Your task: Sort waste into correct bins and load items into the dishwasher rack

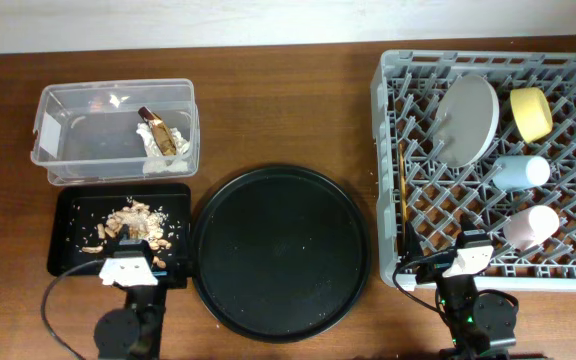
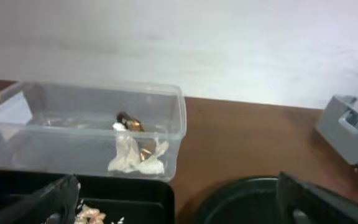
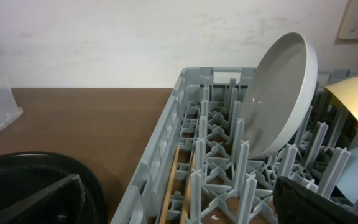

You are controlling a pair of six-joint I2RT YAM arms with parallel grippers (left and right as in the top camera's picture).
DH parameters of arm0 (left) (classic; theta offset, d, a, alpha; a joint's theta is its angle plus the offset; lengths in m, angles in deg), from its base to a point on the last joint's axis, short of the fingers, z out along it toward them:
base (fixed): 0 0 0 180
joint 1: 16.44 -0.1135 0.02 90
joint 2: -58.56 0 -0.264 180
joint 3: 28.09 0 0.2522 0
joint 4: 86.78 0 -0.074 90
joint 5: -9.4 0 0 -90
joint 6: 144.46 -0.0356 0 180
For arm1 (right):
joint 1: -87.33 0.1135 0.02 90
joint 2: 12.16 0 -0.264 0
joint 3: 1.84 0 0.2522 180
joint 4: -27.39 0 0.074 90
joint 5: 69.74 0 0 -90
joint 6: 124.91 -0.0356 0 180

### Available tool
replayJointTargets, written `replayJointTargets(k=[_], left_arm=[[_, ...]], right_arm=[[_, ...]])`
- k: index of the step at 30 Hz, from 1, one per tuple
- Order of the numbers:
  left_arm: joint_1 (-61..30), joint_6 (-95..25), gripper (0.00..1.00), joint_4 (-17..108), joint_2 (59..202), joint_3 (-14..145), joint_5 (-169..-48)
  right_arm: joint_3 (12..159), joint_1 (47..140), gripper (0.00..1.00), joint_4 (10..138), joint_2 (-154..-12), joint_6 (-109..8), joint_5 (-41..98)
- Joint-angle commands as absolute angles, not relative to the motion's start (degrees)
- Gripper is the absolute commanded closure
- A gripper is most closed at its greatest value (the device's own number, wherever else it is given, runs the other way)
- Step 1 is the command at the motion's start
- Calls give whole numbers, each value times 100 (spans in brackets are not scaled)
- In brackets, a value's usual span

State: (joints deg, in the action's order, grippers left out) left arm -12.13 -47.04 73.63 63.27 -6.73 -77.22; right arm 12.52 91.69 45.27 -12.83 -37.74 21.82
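Observation:
The grey dishwasher rack [image 1: 388,150] holds the grey-green plate [image 1: 467,118], yellow bowl [image 1: 531,113], blue cup [image 1: 519,172], pink cup [image 1: 531,225] and chopsticks [image 1: 404,190] along its left side. The clear tub [image 1: 68,140] holds the white tissue [image 1: 158,150] and brown-gold wrapper [image 1: 163,130]. The black tray [image 1: 68,215] holds tan food scraps [image 1: 133,228]. My left gripper [image 2: 176,208] is open and empty over the tray's front edge. My right gripper [image 3: 185,205] is open and empty at the rack's front left corner. The plate [image 3: 278,93] and chopsticks [image 3: 185,174] also show in the right wrist view.
The large round black tray [image 1: 283,250] lies in the middle between the bins and the rack. The brown table [image 1: 298,100] runs to a pale wall at the back.

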Motion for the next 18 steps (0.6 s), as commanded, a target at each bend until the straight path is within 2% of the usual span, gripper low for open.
replayJointTargets(k=[1,5,7,18], left_arm=[[-1250,-4831,1,8034,6006,-1213,-7776],[-1250,-5432,1,7890,5883,-1386,-7842],[-1250,-5432,1,7472,5883,-1383,-7875],[-1250,-5428,1,7470,5885,-1381,-7936]], right_arm=[[1224,9134,2,4549,-1234,-3769,2239],[1224,9134,2,4549,-1234,-3769,2239],[1224,9134,2,4549,-1234,-3769,2239],[1224,9134,2,4549,-1234,-3769,2239]])
